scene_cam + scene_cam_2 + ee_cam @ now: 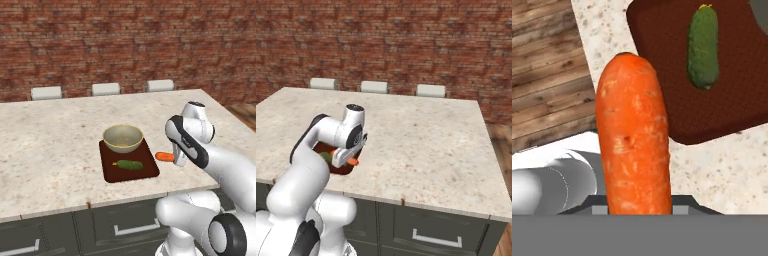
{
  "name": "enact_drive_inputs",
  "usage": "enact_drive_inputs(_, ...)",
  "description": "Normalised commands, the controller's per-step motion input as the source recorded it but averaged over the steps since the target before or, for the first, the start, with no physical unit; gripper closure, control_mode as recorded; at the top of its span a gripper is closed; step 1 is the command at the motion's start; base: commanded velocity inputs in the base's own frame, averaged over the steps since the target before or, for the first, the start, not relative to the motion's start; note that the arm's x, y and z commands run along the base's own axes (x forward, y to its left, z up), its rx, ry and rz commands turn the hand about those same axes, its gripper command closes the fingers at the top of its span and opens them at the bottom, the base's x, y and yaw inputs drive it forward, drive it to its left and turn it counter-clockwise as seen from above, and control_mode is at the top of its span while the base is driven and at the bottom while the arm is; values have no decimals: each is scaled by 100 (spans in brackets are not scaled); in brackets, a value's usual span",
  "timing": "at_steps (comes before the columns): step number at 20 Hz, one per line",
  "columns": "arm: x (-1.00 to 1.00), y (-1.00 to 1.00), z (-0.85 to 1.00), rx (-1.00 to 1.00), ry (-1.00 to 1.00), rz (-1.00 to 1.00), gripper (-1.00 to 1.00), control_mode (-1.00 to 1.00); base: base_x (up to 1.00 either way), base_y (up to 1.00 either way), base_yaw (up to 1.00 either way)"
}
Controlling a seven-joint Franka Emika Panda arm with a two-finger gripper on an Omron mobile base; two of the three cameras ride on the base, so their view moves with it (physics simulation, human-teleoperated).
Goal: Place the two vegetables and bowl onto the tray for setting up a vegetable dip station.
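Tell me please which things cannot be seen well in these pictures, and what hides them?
- Claw: in the left base view the wrist covers its fingertips; in the hand view the carrot covers them.
- Tray: right base view, mostly behind the arm.
- Cucumber: right base view, just a green sliver past the arm.
- Bowl: hand view, cut off by the top right corner.
- Carrot's thin end: left base view, hidden by the hand.

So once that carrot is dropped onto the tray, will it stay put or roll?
The carrot looks round and smooth, so it may roll a little. Its taper would probably curve it. The tray has a low raised rim, so that should stop it rolling off.
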Motion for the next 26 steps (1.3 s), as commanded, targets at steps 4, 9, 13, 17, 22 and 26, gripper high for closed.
enact_drive_inputs(4,-11,46,5,2,-6,16,100,-100,0,0,0)
enact_drive_inputs(9,-2,48,3,3,-12,3,100,-100,0,0,0)
enact_drive_inputs(13,0,47,0,2,-11,0,100,-100,0,0,0)
enact_drive_inputs(17,0,39,0,2,-10,0,100,-100,0,0,0)
enact_drive_inputs(22,0,32,0,0,0,0,100,-100,0,0,0)
enact_drive_inputs(26,0,27,-1,0,0,2,100,-100,0,0,0)
